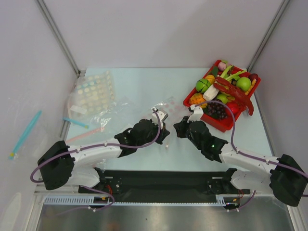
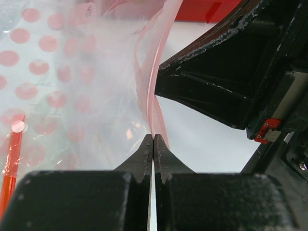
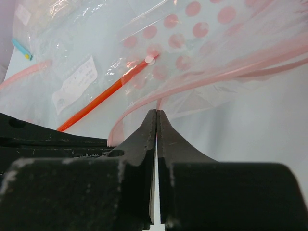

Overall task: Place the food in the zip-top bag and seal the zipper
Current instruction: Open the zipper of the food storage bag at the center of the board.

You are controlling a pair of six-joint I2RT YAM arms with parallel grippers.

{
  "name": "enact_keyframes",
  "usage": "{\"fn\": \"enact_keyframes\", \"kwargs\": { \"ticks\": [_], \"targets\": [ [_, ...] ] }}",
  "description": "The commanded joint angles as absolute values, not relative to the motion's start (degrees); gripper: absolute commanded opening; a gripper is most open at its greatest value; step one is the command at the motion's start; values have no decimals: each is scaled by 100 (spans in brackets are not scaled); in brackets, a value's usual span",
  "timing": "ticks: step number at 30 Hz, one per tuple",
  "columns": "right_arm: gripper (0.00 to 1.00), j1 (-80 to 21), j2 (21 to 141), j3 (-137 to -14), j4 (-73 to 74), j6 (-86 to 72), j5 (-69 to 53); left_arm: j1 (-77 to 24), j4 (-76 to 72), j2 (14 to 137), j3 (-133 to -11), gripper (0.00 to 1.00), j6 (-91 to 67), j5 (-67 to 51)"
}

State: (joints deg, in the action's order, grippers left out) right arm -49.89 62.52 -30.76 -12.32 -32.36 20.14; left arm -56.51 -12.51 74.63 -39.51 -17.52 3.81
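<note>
Both claws meet at the middle of the top view. My left claw (image 1: 165, 131) and my right claw (image 1: 179, 126) sit just beside each other, tips on the clear zip-top bag (image 1: 169, 105) held up above the counter (image 1: 144, 77). None of the food is in it. The crayfish (image 1: 236, 91) and grape bunch (image 1: 216, 110) lie among the other toys in the red tray (image 1: 219, 127) at the right of the frame. A dotted bag (image 1: 94, 89) lies well apart at the upper left.

From the left wrist, my left claw (image 2: 153, 142) is clenched, its jaws pressed together on the pale pink-red zipper (image 2: 155, 72). That strip rises from the tips and curves to the top of the frame. Clear film spreads to the left. Pink-red dots show there, though I cannot tell whether they are on this film or behind it. An orange-red stick (image 2: 12, 159) lies at the left edge. My right arm (image 2: 231, 72) fills the right side, with a corner of the tray (image 2: 207, 9) above it.

From the right wrist, my right claw (image 3: 157, 115) is likewise clenched on the zipper (image 3: 207, 79), which sweeps off to the upper right. The stick (image 3: 103, 98) and a paper label (image 3: 74, 86) lie under film at the left. My left arm (image 3: 48, 139) crosses the lower left.
</note>
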Motion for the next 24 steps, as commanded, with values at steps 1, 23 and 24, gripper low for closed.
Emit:
{"fn": "enact_keyframes", "kwargs": {
  "ticks": [1,23,24],
  "targets": [
    [0,-4992,6249,-3349,-1248,-3164,2092,-5678,-1310,7462,-4201,1,-1696,404],
    [0,-5757,6557,-3551,-1723,-2250,1617,-5678,-563,7857,-4632,14,-1556,1740],
    [0,-5757,6583,-3577,-1697,-2250,1626,-5678,-545,7857,-4641,13,-1556,1853]
  ]
}}
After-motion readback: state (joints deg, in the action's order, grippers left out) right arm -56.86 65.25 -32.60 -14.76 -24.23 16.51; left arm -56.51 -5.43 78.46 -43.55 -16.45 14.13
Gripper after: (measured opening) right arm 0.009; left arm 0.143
